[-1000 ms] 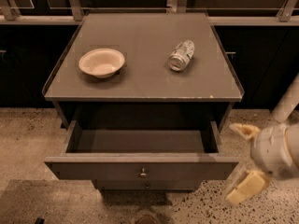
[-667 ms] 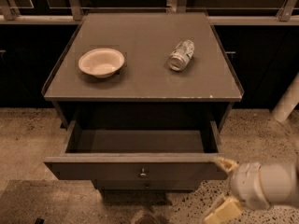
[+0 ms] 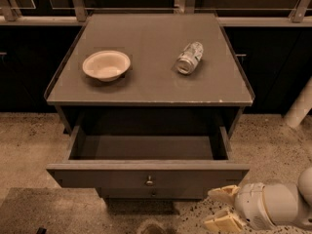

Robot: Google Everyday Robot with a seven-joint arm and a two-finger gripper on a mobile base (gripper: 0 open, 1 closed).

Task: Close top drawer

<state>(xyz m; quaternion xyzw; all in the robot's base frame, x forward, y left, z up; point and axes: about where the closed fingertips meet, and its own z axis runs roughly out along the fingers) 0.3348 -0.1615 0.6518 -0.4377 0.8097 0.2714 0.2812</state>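
Note:
The top drawer (image 3: 146, 177) of the grey-brown cabinet is pulled far out and its inside is empty. Its flat front faces me with a small round metal knob (image 3: 149, 181) at centre. A lower drawer's knob (image 3: 154, 194) peeks out just beneath it. My gripper (image 3: 220, 208) is low at the bottom right, in front of and just below the drawer front's right end. Its two cream fingers (image 3: 223, 194) point left with a gap between them and hold nothing. It does not touch the drawer.
A cream bowl (image 3: 106, 65) and a crushed metal can (image 3: 189, 57) lie on the cabinet top (image 3: 146, 87). Dark cabinets and a metal rail (image 3: 156, 18) run behind. Speckled floor (image 3: 29, 145) surrounds the cabinet. A pale arm segment (image 3: 300, 106) crosses the right edge.
My gripper has dropped and moved left, from beside the drawer's right side to in front of its front right corner. The drawer has not moved.

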